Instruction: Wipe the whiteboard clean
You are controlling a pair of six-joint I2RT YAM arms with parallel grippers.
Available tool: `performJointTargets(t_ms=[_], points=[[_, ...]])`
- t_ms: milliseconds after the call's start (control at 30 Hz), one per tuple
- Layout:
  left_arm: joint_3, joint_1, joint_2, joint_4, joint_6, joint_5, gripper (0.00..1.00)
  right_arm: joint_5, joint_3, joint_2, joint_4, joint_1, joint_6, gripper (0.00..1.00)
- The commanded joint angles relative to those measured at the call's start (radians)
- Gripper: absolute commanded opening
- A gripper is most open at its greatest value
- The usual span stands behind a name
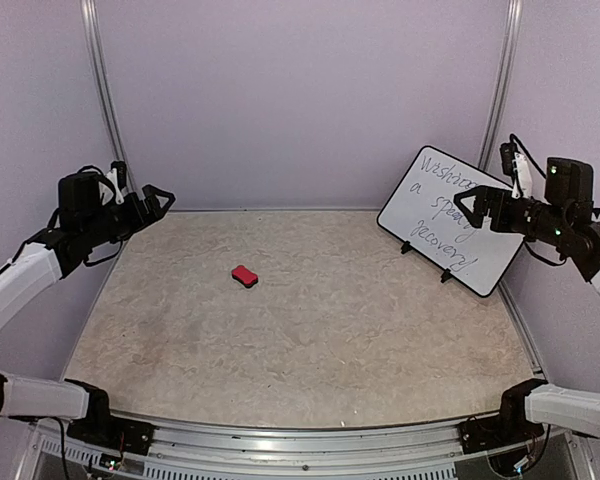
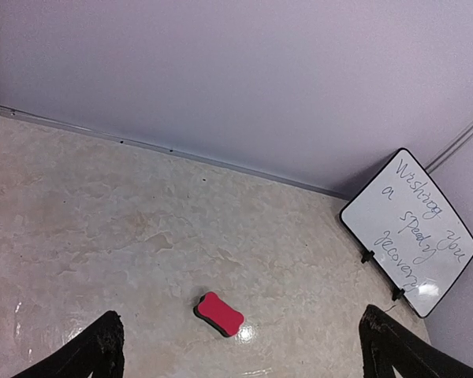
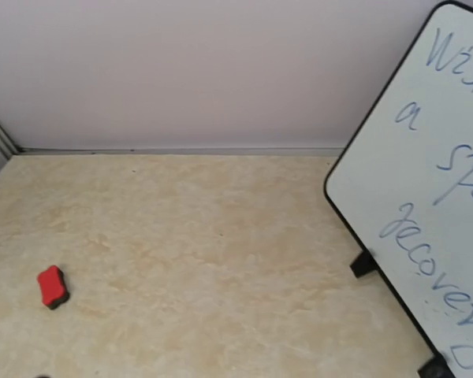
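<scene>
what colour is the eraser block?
Eraser: red top, dark base. Clearest in the left wrist view.

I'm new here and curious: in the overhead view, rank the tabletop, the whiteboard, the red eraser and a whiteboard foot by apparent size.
Largest to smallest:
1. tabletop
2. whiteboard
3. red eraser
4. whiteboard foot, slimmer than the eraser; both are tiny here, so that last call is tentative.

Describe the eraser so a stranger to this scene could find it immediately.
Start at the beige marbled tabletop. Near its middle, well left of the propped whiteboard, lies a small block. It is the only bright red thing there, with a dark underside and a wavy outline.
</scene>
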Motion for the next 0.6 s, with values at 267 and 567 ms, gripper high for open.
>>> performJointTargets(t_ms=[267,567], points=[[0.028,-0.11,-0.012,-0.004,0.054,-0.082,0.99,0.119,-0.045,0.056,-0.029,0.006,0.026,0.99],[0.076,-0.187,0.014,-0.041,0.105,-0.143,0.99,0.261,-0.23,0.138,0.105,0.014,0.219,0.84]])
